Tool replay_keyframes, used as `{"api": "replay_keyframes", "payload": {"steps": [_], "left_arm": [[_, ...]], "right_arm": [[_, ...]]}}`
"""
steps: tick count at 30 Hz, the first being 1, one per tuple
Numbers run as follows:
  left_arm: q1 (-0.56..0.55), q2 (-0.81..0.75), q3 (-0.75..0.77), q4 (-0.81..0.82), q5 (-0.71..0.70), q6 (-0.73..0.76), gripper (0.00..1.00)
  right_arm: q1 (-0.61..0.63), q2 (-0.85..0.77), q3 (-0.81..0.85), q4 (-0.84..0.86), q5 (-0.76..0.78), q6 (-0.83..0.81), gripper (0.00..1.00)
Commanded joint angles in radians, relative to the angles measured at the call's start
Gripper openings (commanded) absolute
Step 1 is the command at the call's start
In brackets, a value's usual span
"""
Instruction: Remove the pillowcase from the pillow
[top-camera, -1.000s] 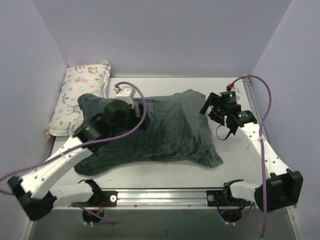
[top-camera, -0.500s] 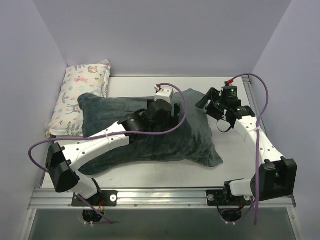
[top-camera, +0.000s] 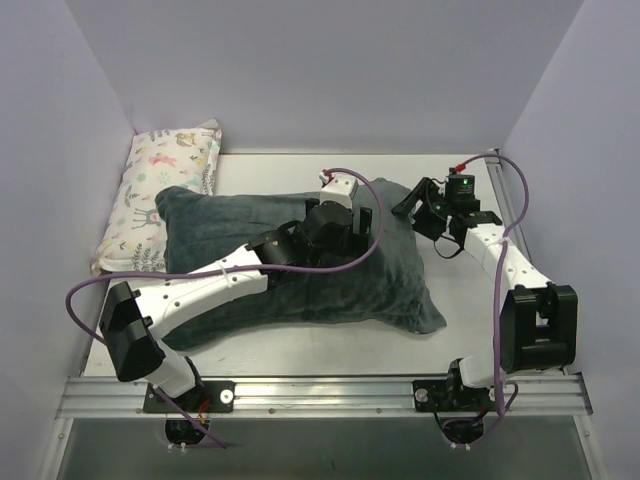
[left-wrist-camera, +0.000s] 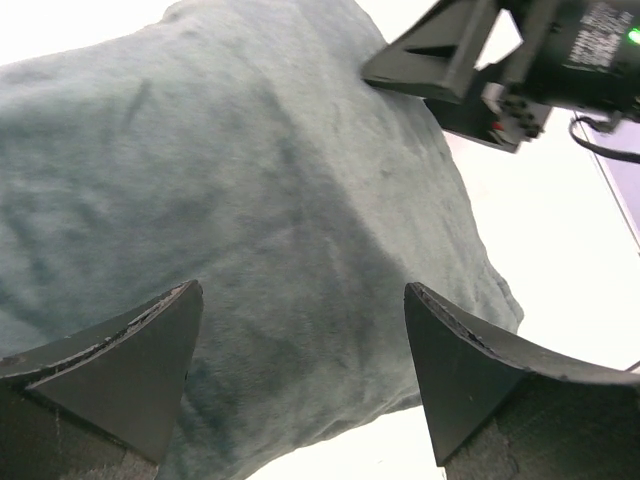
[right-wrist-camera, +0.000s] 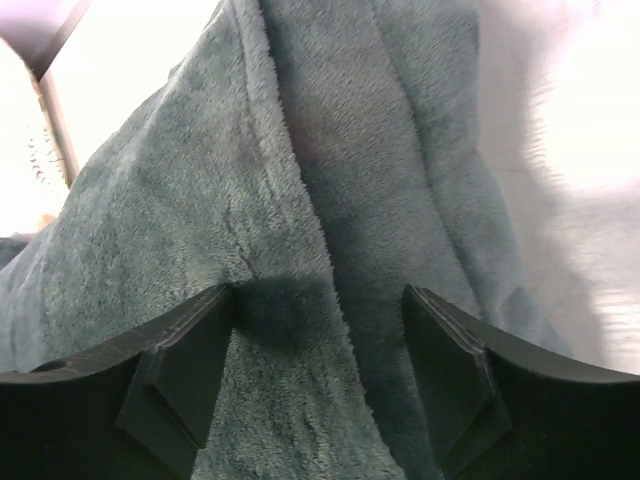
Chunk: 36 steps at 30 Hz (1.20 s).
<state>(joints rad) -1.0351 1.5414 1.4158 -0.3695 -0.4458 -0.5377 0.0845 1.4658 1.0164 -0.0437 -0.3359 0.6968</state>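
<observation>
— Left gripper (left-wrist-camera: 302, 288) first: what are its fingers doing?

— Spread wide, with nothing between them. It hangs over the pillowcase (top-camera: 230, 225), whose dark grey-green plush fills everything below and ahead of the fingertips. Whether the tips touch the pile, I cannot tell.

— And the right gripper (right-wrist-camera: 318, 290)?

— Parted as well, gripping nothing. Its fingers stand on either side of a ridge of the same plush, a fold running away from the tips. Seen from overhead, it sits at the cover's far right corner, just to the right of the left gripper. The two are close together but not touching.

— Where is the pillow?

— Inside the cover, under both grippers. No white shows anywhere, so the cover is fully on. The stuffed bulk stretches away to the left of the left gripper. On the near side of the right gripper, a limp corner of plush tails off and lies flat on the table (top-camera: 330, 345).

— Anything else?

— A smaller deer-print pillow (top-camera: 165, 185) lies well to the left of the left gripper, against the side wall. The cover's far left corner meets or overlaps its edge.
</observation>
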Motion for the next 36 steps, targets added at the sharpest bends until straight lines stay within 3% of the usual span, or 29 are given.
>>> {"api": "replay_keyframes", "payload": {"steps": [1, 3, 6, 7, 11, 17, 24, 29, 36], "left_arm": [[-0.022, 0.034, 0.067, 0.064, 0.001, 0.019, 0.9], [-0.031, 0.057, 0.089, 0.066, -0.002, 0.022, 0.91], [-0.045, 0.091, 0.113, 0.073, -0.013, 0.028, 0.91], [-0.048, 0.098, 0.121, 0.075, -0.016, 0.031, 0.91], [-0.068, 0.154, 0.163, 0.086, -0.028, 0.042, 0.92], [-0.106, 0.226, 0.222, 0.127, -0.082, 0.071, 0.98], [-0.155, 0.25, 0.195, 0.233, -0.154, 0.097, 0.97], [-0.174, 0.247, 0.147, 0.253, -0.383, -0.005, 0.98], [-0.174, 0.261, 0.103, 0.248, -0.516, -0.126, 0.97]], "right_arm": [[0.0, -0.018, 0.013, 0.079, -0.064, 0.015, 0.68], [-0.002, -0.038, 0.017, 0.077, -0.063, 0.017, 0.62], [-0.002, -0.073, 0.039, 0.016, -0.052, 0.024, 0.35], [0.0, -0.093, 0.043, 0.004, -0.048, 0.024, 0.2], [0.003, -0.143, 0.037, -0.004, -0.081, 0.032, 0.01], [0.034, -0.196, 0.045, -0.004, -0.166, 0.075, 0.0], [0.136, -0.21, 0.139, -0.059, -0.172, 0.081, 0.0], [0.176, -0.213, 0.156, -0.074, -0.16, 0.099, 0.0], [0.189, -0.237, 0.125, -0.047, -0.193, 0.138, 0.0]]}}
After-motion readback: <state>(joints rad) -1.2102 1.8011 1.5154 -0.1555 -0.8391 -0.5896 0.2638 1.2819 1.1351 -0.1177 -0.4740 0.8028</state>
